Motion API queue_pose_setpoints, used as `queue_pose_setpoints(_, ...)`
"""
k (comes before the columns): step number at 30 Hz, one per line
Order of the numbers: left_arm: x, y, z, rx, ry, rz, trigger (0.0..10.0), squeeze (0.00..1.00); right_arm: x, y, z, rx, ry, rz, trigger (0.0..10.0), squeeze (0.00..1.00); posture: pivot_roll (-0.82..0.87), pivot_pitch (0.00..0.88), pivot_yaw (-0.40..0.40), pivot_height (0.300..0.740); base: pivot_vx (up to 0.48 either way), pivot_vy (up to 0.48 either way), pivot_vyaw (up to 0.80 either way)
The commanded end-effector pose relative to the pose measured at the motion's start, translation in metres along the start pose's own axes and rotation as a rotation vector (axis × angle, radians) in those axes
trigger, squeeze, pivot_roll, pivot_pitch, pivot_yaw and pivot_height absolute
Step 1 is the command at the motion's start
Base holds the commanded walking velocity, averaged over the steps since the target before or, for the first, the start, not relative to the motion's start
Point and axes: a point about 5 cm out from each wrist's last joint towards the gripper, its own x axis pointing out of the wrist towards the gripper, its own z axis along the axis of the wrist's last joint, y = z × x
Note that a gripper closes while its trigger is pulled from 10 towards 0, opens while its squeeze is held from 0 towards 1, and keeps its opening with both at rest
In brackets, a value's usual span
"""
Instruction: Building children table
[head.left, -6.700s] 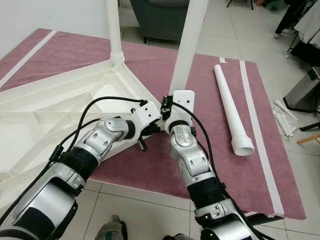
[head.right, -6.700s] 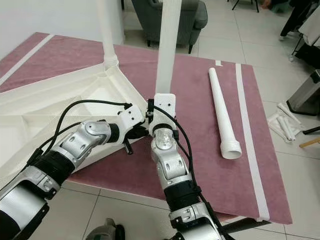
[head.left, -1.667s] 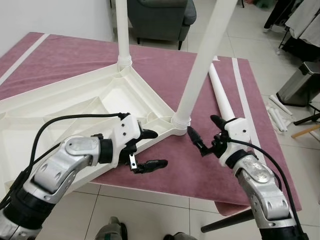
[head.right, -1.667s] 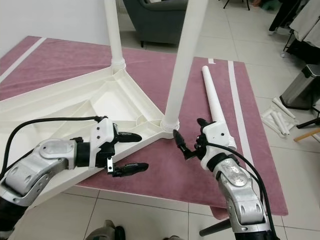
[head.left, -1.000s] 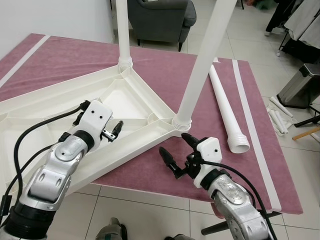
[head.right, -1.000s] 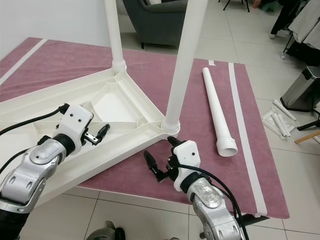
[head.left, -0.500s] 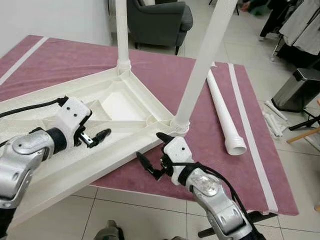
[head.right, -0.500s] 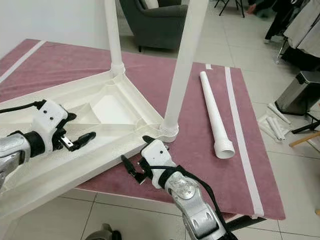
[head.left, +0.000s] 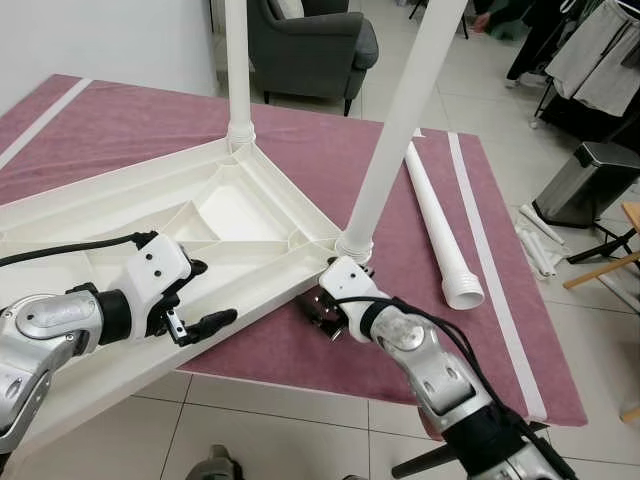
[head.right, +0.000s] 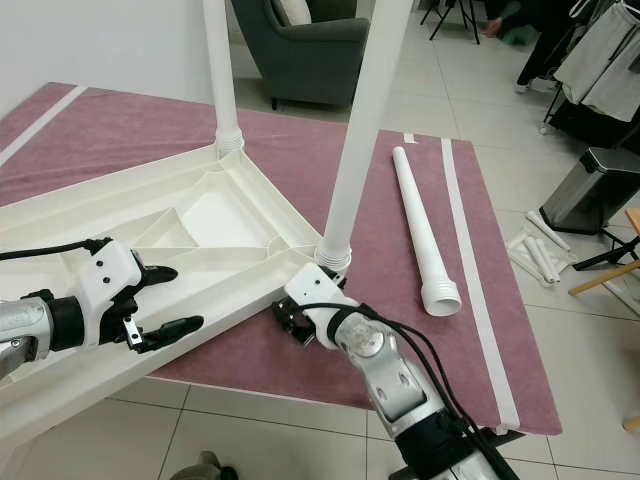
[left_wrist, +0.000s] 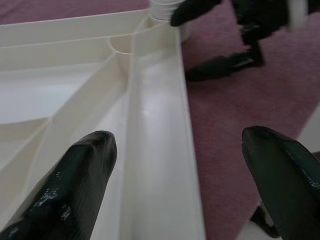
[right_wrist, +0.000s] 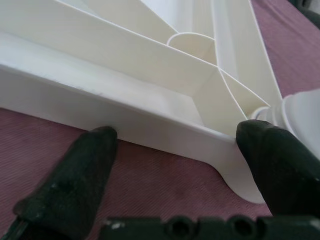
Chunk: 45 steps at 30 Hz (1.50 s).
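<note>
Left claw: your left gripper (head.left: 200, 300) stands wide open astride the near edge of the tabletop (head.left: 120, 215), one finger over the ribbed underside, the other out past the rim above the rug (head.left: 320, 160). It holds nothing.
Left wrist: you see both fingertips (left_wrist: 80, 170) well apart with the rim wall running between them.
Right claw: your right gripper (head.left: 328, 310) sits at the tabletop's near corner, just below the socket of the near leg (head.left: 400, 110). Its fingers are spread wide and empty.
Right wrist: one fingertip (right_wrist: 75, 180) is low over the rug in front of the rim, the other (right_wrist: 272, 160) next to the corner by the leg's base; whether either touches, you cannot tell.
Tabletop: white plastic, upside down on the rug, ribs up.
Legs: two stand upright in the tabletop, the near one at the near corner, the far leg (head.left: 238, 70) at the corner beyond it.
Loose leg (head.left: 440, 225): lies flat on the rug, well apart from the tabletop, on the robot's right, wide end toward you.
</note>
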Motion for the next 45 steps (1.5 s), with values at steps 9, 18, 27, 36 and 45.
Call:
queue_pose_setpoints(9,-0.008,-0.048,0.010,-0.070,-0.067,-0.203,10.0,0.00,0.033,-0.060,-0.012,-0.095,0.162,-0.247,10.0,0.00,0.23,0.114,-0.046,0.740,0.000,0.000,0.00)
queue_pose_setpoints(18,-0.010,-0.067,0.010,-0.097,-0.067,-0.258,10.0,0.00,0.048,-0.097,0.015,-0.096,0.132,-0.450,10.0,0.00,0.24,0.115,-0.058,0.740,0.000,0.000,0.00)
queue_pose_setpoints(27,-0.021,-0.051,0.010,-0.056,-0.039,-0.156,10.0,0.00,0.015,-0.063,0.013,0.042,-0.124,-0.339,10.0,0.00,0.23,0.098,-0.063,0.740,0.000,0.000,0.00)
queue_pose_setpoints(36,0.006,-0.028,0.014,0.017,-0.052,-0.050,10.0,0.00,-0.028,-0.032,-0.003,0.321,-0.191,-0.419,10.0,0.00,0.16,0.063,-0.028,0.740,0.000,0.000,0.00)
queue_pose_setpoints(45,0.038,0.022,0.005,0.041,0.107,0.155,10.0,0.00,-0.056,-0.022,-0.002,0.399,-0.231,-0.459,10.0,0.00,0.14,0.055,-0.008,0.740,0.000,0.000,0.00)
